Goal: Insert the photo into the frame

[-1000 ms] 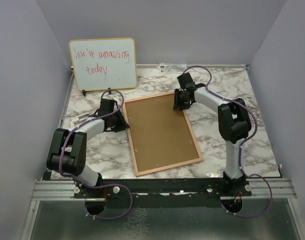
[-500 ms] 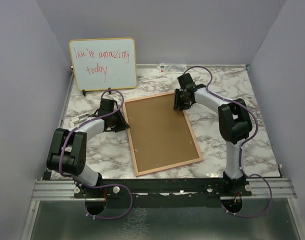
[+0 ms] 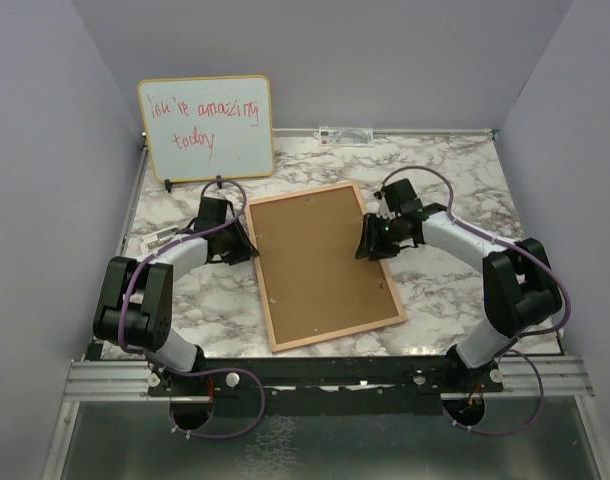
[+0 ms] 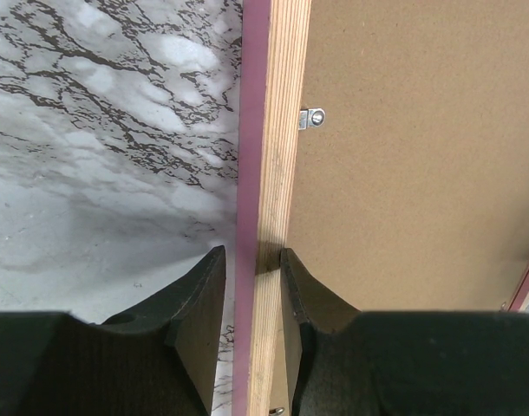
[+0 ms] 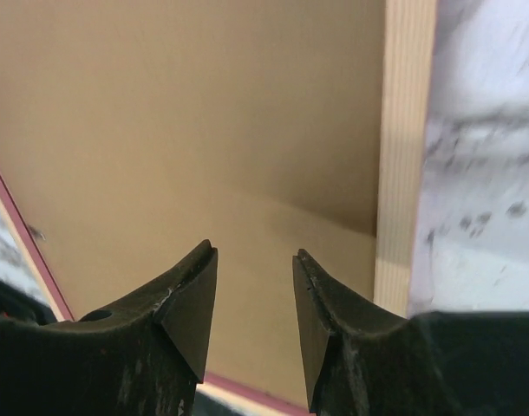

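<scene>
The frame (image 3: 335,335) lies face down on the marble table, its brown backing board (image 3: 320,262) facing up. My left gripper (image 3: 247,245) sits at the frame's left edge. In the left wrist view its jaws (image 4: 251,256) straddle the light-wood border (image 4: 282,130) and are shut on it. My right gripper (image 3: 368,243) hovers over the frame's right side. It is open (image 5: 254,256) above the backing board (image 5: 204,113), just inside the wooden border (image 5: 405,130), with nothing between the fingers. The photo is not in view.
A yellow-edged whiteboard (image 3: 206,127) with red handwriting stands at the back left, close behind the left arm. A small metal clip (image 4: 312,117) sits on the backing near the left border. Grey walls enclose the table on three sides.
My right arm has moved from the frame's far right corner toward me, to the middle of the right edge. The left arm and the frame have stayed put.
</scene>
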Robot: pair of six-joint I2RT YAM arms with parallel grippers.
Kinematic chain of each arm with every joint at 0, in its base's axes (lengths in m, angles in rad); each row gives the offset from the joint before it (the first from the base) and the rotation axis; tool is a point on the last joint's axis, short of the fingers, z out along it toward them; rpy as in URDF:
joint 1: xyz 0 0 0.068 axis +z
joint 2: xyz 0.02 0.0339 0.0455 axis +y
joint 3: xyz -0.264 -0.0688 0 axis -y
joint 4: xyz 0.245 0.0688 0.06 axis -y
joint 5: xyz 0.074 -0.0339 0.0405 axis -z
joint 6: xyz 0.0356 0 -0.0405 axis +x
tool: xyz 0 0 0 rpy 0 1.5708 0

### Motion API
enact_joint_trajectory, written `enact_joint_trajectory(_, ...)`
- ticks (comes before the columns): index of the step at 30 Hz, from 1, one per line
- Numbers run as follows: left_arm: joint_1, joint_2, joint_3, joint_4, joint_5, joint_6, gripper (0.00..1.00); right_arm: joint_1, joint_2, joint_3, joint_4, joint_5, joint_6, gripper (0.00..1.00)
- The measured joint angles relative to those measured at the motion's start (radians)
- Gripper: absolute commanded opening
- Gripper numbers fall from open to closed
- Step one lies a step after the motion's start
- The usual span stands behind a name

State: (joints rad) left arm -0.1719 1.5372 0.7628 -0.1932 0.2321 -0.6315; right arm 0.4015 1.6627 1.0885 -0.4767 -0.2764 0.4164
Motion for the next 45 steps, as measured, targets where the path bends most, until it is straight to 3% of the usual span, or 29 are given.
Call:
enact_joint_trajectory(10, 0.002, 0.000, 0.000, 0.000, 0.003, 0.000, 0.32, 0.035, -0.121, -0.224, -0.050, -0.050, 0.014, 0.45)
enact_joint_trajectory(32, 0.003, 0.000, -0.001, 0.001, 0.003, -0.008, 0.32, 0.038, -0.124, -0.218, -0.127, 0.094, -0.024, 0.44)
enact_joint_trajectory(45, 0.003, 0.000, -0.001, 0.000, 0.002, -0.011, 0.32, 0.037, -0.171, -0.228, -0.065, -0.064, -0.070, 0.43)
